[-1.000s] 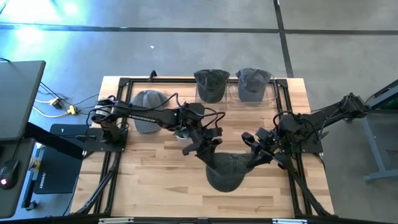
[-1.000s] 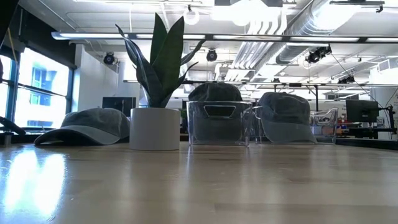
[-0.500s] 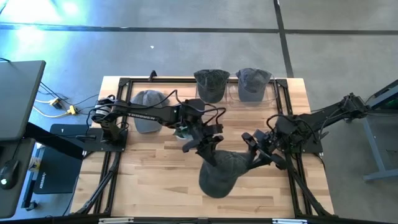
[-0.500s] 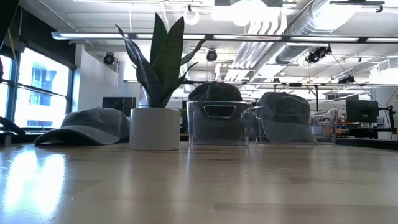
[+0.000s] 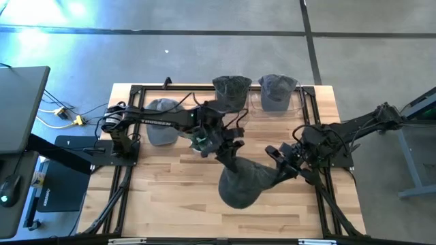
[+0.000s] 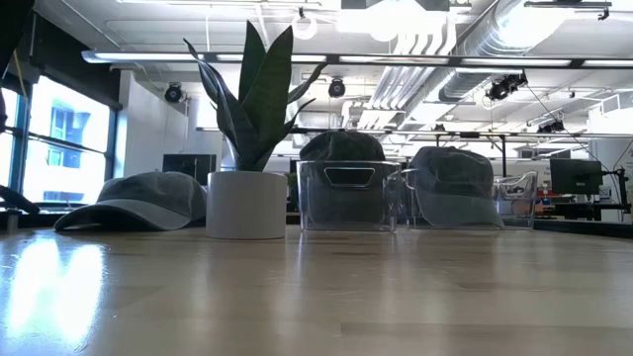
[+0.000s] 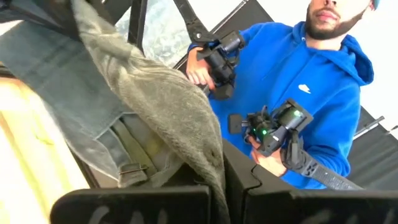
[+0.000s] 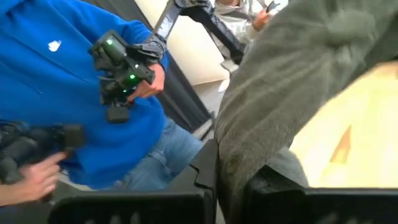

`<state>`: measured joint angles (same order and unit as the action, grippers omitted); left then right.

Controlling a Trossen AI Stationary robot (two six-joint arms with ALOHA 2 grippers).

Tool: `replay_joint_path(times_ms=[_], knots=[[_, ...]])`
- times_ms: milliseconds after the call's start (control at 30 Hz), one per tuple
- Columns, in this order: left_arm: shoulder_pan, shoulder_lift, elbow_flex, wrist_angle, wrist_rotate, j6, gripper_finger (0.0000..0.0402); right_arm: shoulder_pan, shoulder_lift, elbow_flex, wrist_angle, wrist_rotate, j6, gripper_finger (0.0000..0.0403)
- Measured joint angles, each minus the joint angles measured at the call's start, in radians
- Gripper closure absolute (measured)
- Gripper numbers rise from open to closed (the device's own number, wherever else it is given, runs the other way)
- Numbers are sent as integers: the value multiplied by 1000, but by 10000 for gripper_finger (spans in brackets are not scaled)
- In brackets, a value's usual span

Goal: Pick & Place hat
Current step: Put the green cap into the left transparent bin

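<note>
Hat hangs between us over the table's front middle: left gripper and right gripper each clamped on an opposite edge, likely to spread it for placing. Low view shows neither; which part each pinches, we can't tell. Wrist views: fabric fills part of the frame.
</note>
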<state>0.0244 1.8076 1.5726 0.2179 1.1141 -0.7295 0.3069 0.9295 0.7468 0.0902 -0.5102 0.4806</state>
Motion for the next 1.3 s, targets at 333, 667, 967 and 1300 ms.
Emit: replay_joint_path(times_ms=[333, 667, 967, 1300], knots=[[141, 0, 0, 2, 69, 109, 401, -217, 0, 224, -480, 150, -392, 398], [339, 0, 62, 22, 196, 309, 401, -541, 34, 313, -531, 148, -684, 399], [522, 0, 69, 17, 213, 555, 401, -783, 220, 393, -530, 6, -797, 399], [627, 16, 69, 10, 283, 648, 401, -956, 363, 562, -516, -475, -623, 400]])
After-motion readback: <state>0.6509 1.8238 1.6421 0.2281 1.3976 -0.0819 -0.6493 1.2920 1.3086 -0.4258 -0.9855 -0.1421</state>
